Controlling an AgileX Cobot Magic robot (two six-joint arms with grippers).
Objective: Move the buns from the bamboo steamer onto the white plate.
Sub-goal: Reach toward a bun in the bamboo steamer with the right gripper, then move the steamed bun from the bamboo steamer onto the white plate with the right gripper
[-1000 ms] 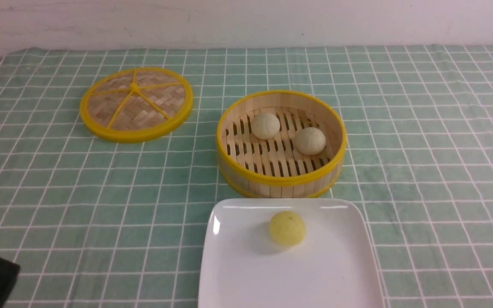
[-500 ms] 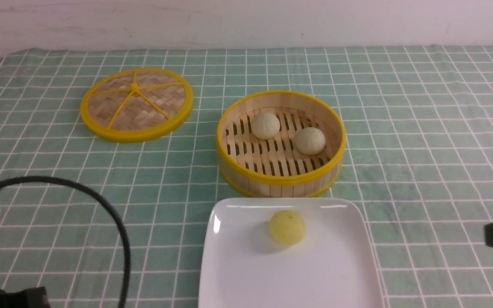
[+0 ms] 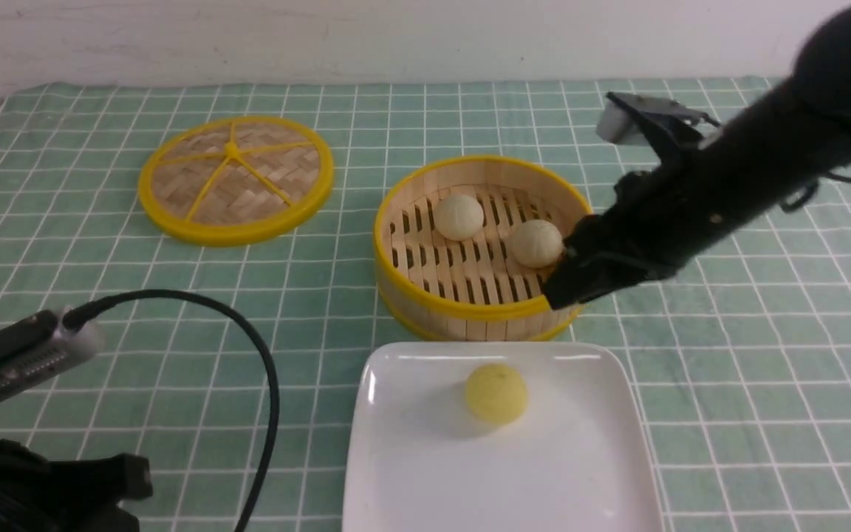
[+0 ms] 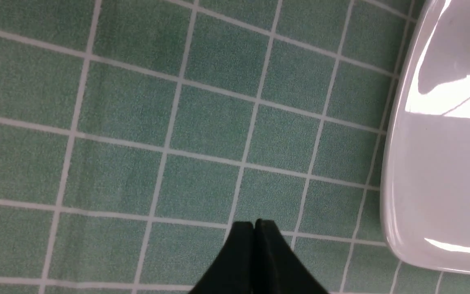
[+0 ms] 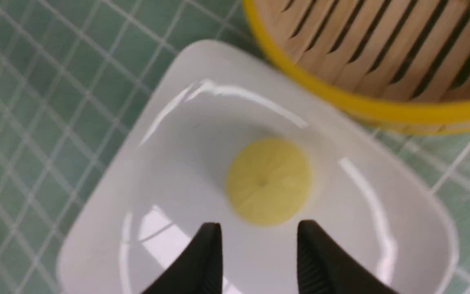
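Front view, taken from its left edge across: the lower left corner holds the left arm's dark bulk and a looping black cable [image 3: 263, 384]. The left claw [image 4: 254, 225] shows only in the left wrist view. Its fingers are pressed together with nothing between them, above the green checked cloth [image 3: 728, 369] of the worktop and just beside the white plate [image 3: 411, 458].

In the upper left of the frame the woven lid [image 3: 235, 179] lies flat, well apart from the rest. At centre stands the bamboo steamer [image 3: 483, 314] with two buns on its slatted floor: the back bun [image 3: 459, 216], and the right bun [image 3: 535, 243] near the wall. At bottom centre the plate lies just beside the steamer and carries a yellow ball [image 3: 496, 393].

From the upper right corner the right arm slants down to the steamer's right rim. The right claw [image 5: 259, 230] is spread and empty. The right wrist view, somewhat blurred, shows its tips apart with the plate and yellow ball beyond them.
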